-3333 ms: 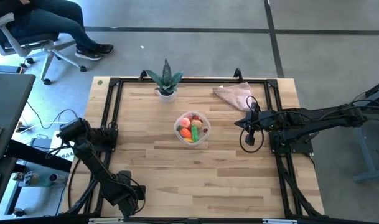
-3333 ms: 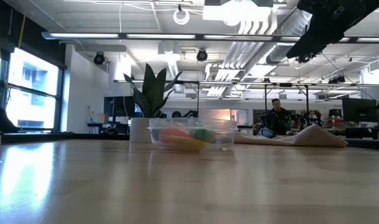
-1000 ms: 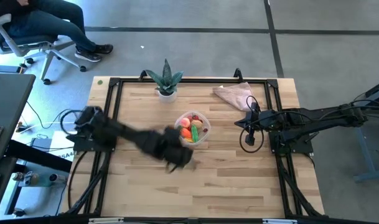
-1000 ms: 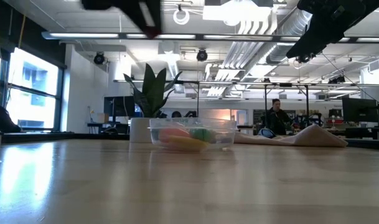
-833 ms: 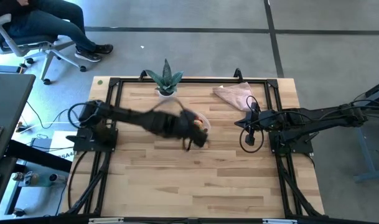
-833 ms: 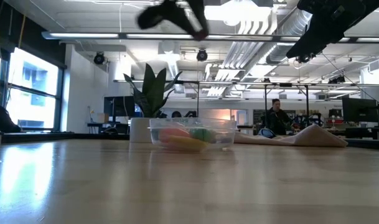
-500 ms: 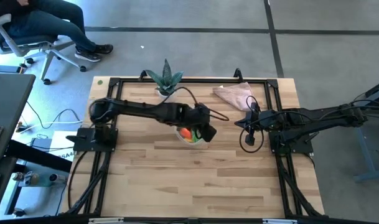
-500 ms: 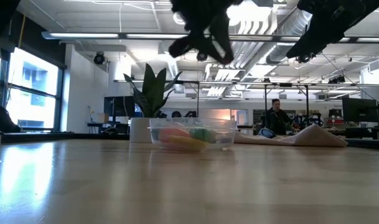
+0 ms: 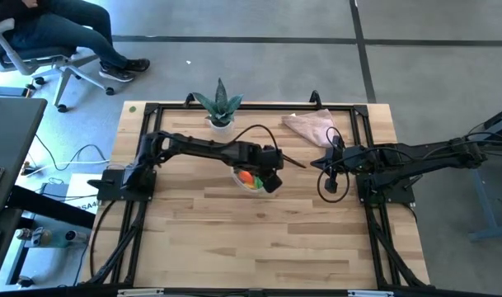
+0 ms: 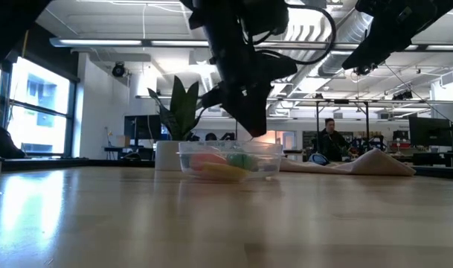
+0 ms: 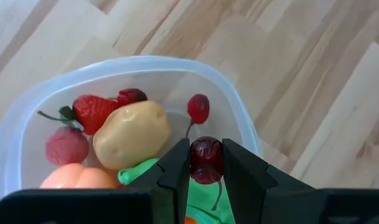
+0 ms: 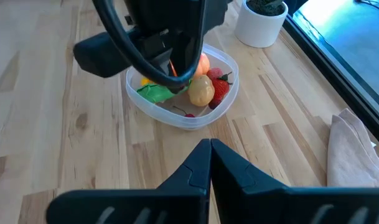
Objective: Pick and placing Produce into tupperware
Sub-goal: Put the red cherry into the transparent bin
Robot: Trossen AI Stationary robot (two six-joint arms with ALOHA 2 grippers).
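The tupperware (image 9: 249,171), a round clear tub, stands mid-table and holds produce: a beige potato (image 11: 132,134), a strawberry (image 11: 93,112), a peach (image 11: 77,179), a green piece (image 11: 138,174) and a loose red berry (image 11: 198,107). My left gripper (image 9: 269,176) hangs over the tub's right part, shut on a dark red berry (image 11: 206,160). In the low view it hangs just above the rim (image 10: 254,128). My right gripper (image 12: 209,146) waits shut, right of the tub and raised off the table. My left gripper pinches the dark red berry's round body (image 11: 206,163) between its two fingertips. The fingers come from above, slanting down. The berry is lifted clear, above the tub's inside near its rim.
A spiky plant in a white pot (image 9: 220,109) stands at the far edge. A pinkish-beige cloth (image 9: 311,125) lies at the far right. A black frame (image 9: 147,148) borders the table. A person sits on a chair (image 9: 61,37) beyond the far left corner.
My left gripper has swung from the near-left of the tub toward the table's right and far side. It has risen over the tub, with its wrist rolling as it went. The tub and my right arm have kept still.
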